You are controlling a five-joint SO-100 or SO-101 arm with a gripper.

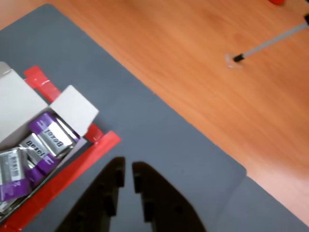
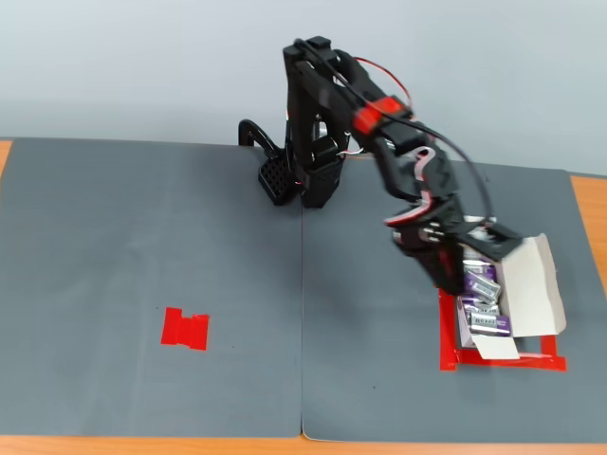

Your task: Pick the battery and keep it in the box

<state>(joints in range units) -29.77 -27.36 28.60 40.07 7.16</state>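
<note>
- Grey mat (image 2: 142, 246) spread over a wooden table (image 1: 203, 63), pale wall behind; that's my workspace in the fixed view.
- I've got the arm (image 2: 379, 123) reaching out from its base towards the right side of the fixed view, wrist bent down over the box (image 2: 541, 284).
- Wrist view: my gripper (image 1: 128, 169) comes in from the bottom edge, two black fingers (image 1: 113, 181) nearly together, only a thin slit of mat showing between the tips. Nothing between them that I can see.
- Directly under the tips it's bare grey mat, no battery there.
- Off to the left of the gripper in the wrist view, the white box sits with flaps folded out, one flap (image 1: 75, 108) just up-left of the fingertips.
- Inside it, purple and silver batteries packed side by side; the nearest battery (image 1: 50, 133) is label-up, lettering readable, close to the tips but not touching.
- Red tape outline (image 1: 96, 145) runs along the box edge, between the box and my gripper.
- Fixed view: the gripper (image 2: 446, 275) hangs at the box's left edge, partly covering it; batteries (image 2: 486, 308) lie in a row inside the box.
- Well away on the far left of the mat, a red tape mark (image 2: 185, 328).
- Far right of the gripper in the wrist view, a grey pole (image 1: 270, 43) lies on the wood.
</note>
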